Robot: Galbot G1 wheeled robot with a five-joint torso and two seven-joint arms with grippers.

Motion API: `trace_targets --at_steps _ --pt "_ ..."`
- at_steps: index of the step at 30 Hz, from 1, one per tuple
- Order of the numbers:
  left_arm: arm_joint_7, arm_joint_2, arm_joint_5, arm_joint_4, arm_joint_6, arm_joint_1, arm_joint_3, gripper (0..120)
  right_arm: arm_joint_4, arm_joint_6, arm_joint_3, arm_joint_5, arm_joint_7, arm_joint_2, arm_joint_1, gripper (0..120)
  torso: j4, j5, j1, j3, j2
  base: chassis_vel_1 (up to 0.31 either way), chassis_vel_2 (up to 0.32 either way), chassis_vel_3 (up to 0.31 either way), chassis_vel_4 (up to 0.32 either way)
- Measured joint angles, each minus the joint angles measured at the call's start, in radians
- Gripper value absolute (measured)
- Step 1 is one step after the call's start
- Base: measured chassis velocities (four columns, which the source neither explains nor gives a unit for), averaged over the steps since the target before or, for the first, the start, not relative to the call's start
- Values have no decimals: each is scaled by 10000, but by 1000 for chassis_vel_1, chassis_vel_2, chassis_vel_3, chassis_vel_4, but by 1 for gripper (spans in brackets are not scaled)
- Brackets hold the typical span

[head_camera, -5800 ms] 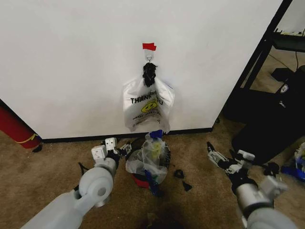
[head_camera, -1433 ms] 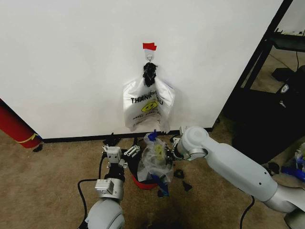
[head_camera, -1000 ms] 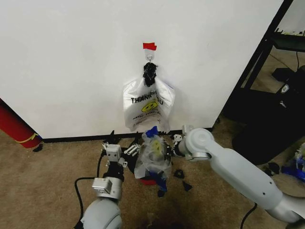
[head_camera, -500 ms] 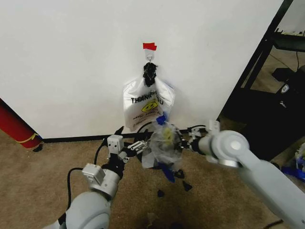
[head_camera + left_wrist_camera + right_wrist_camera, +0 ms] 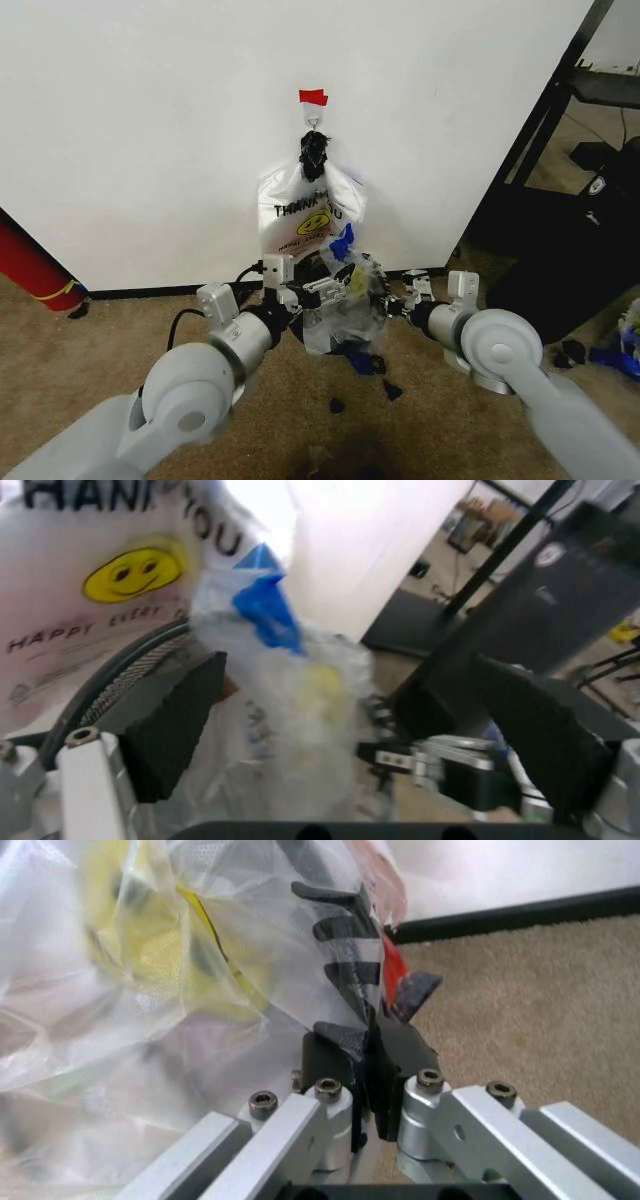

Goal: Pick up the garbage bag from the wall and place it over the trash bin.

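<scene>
Bag (image 5: 345,305): thin, see-thru whitish film, v. crinkly, bunched up. It has a yellow smiley blur mid-way and a blue patch sticking up at the top. It hangs off the carpet (image 5: 90,360) between my two grippers, just in front of the wall (image 5: 150,130) near the baseboard. Its top overlaps the lower edge of the THANK YOU bag (image 5: 305,215), which hangs from the hook (image 5: 313,118) under the red tape (image 5: 313,97).

R gripper (image 5: 398,300): fingers clenched on a fold of the film at the bag's R side; the wrist cam shows the pads pressed together w/ plastic between them. L gripper (image 5: 305,290): at the bag's L side, fingers spread wide w/ the bag between them, not pinching.

Vs 0.5 s ago: the bag sits approx. the same height but closer to the wall. My L arm has swung in further from the lower L, and my R arm has dropped lower. Vs 5.8 s ago: the bag was down low by the carpet, now it's raised.
</scene>
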State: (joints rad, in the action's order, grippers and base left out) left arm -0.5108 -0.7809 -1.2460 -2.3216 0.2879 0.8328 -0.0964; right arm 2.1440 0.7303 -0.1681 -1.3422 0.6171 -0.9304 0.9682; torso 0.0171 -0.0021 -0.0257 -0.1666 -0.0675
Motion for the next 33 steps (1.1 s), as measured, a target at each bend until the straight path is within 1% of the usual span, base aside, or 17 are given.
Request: trace_targets --at_steps 3,5,10,17,20,23,26,28,29,31,33 --pt "-166 -35 -468 449 221 -298 -32 90 -83 0 91 403 -246 11 23 0 5 1 0 -1 0 0 0 0 0" --pt "-194 -29 -577 584 314 -359 -47 90 -91 0 126 425 -291 87 31 0 6 0 0 0 0 0 0 0 0" --pt "-287 -25 -577 622 470 -371 -131 90 -9 0 160 220 -142 148 46 0 2 0 0 0 0 0 0 0 0" --pt "-304 -152 -592 728 555 -593 -327 90 1 0 191 113 99 169 70 0 4 1 0 0 0 0 0 0 0" --pt "-310 -276 -724 866 639 -746 -382 80 2 -1 214 104 133 153 63 0 3 3 0 0 0 0 0 0 0" --pt "-365 -394 -903 963 751 -823 -430 77 0 -2 232 112 147 138 59 0 5 1 0 0 0 0 0 0 0" --pt "-533 -540 -1081 1054 937 -903 -520 68 -11 -4 260 119 185 123 33 0 4 2 0 0 0 0 0 0 0" --pt "-587 -558 -1083 1154 1005 -946 -573 61 -22 -6 262 115 185 134 4 0 4 2 0 0 0 0 0 0 0" --pt "-587 -558 -1083 1154 1005 -946 -573 61 -22 -6 262 115 185 134 4 0 4 2 0 0 0 0 0 0 0" --pt "-685 -589 -1086 1290 1020 -1007 -654 51 -13 -6 264 38 186 135 -13 0 3 2 0 0 0 0 0 0 0" --pt "-805 -656 -1087 1472 1015 -1101 -759 43 95 -6 264 -432 366 108 -41 0 4 2 0 0 0 0 0 0 0"
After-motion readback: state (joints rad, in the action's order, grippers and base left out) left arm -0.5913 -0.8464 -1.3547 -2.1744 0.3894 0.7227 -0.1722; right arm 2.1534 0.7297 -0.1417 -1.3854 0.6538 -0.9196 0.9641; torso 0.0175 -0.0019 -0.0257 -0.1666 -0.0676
